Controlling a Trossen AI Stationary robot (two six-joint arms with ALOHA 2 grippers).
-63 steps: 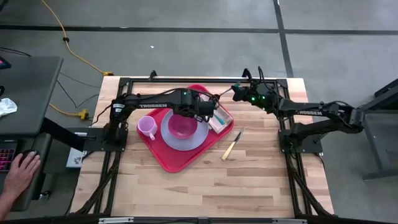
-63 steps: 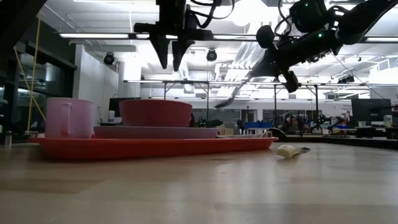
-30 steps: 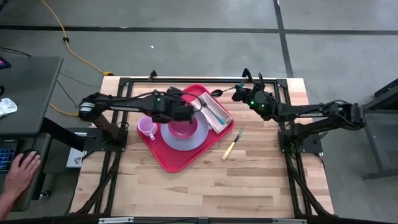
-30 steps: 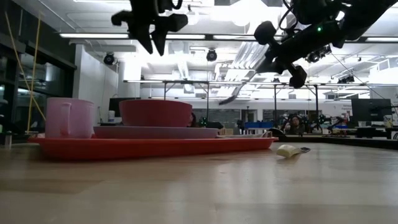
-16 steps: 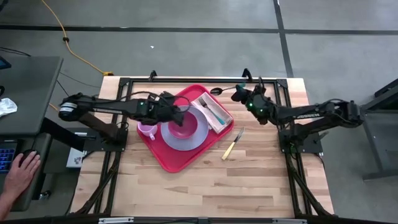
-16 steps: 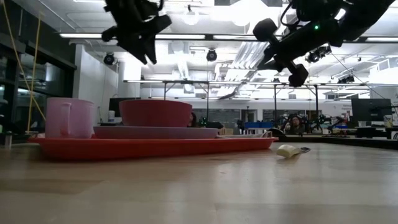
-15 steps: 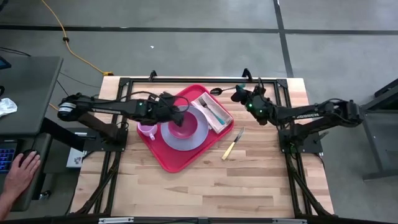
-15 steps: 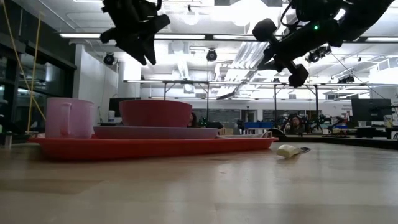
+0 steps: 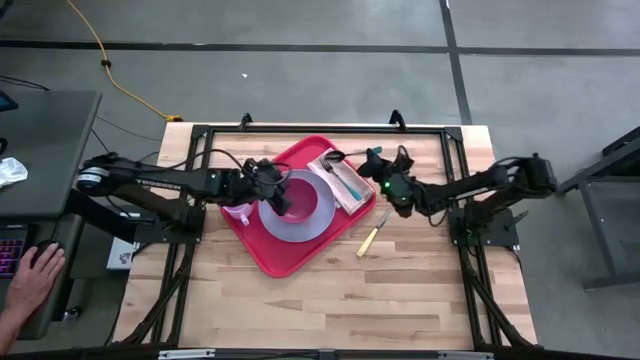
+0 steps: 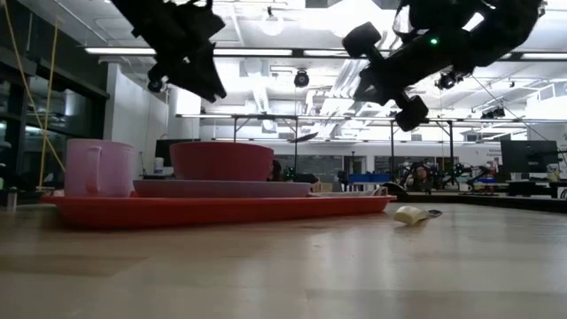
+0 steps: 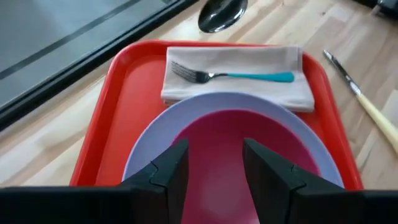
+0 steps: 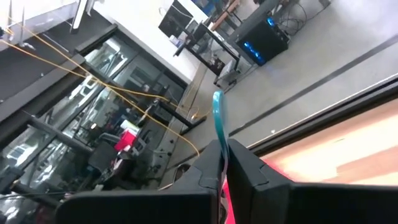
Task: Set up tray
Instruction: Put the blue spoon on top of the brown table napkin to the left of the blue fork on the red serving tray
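Holding spoon in shut right pincer, upper centre. Left pincer spread, empty. Tray has plate, bowl, cup, napkin, fork; knife still on worktop.

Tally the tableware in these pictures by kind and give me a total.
Tray: 1
Plate: 1
Bowl: 1
Cup: 1
Napkin: 1
Fork: 1
Spoon: 1
Knife: 1
Total: 8
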